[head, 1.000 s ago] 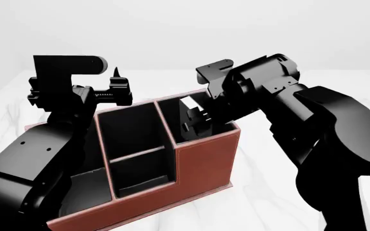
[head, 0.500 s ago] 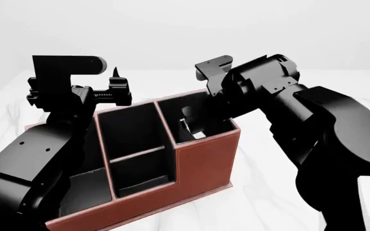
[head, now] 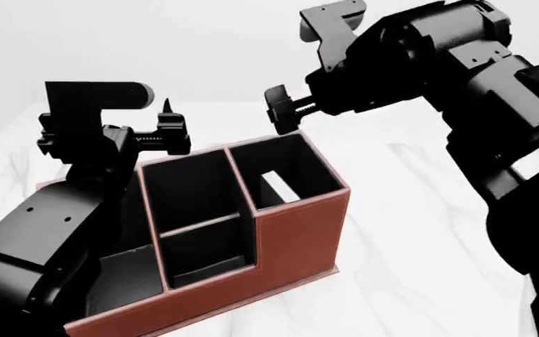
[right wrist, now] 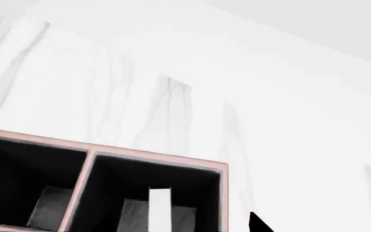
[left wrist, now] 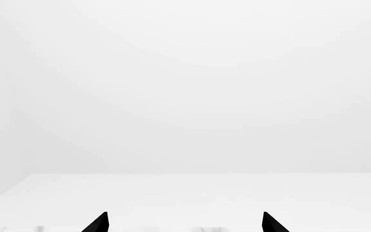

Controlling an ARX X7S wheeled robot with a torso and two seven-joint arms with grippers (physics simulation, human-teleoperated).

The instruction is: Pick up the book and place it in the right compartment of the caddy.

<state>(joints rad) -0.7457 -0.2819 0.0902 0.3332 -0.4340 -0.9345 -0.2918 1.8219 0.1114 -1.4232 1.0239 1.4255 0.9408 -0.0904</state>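
Right claw (head: 282, 112) has lifted clear of the right compartment (head: 300, 163), opening unclear, holding nothing; book (head: 277, 187) stands inside the caddy (head: 300, 232); retract straight up, avoid the walls.

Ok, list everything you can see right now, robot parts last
Caddy: one, red-brown with black lining, on the table, between the arms.
Right compartment: one, tallest section, at the caddy's right end.
Book: one, black with a white page edge showing, inside the right compartment.
Table: one, white marbled, under everything.
Left gripper: one, black, jaws apart, empty, facing a blank wall.
Right gripper: one, black, raised above the right compartment.
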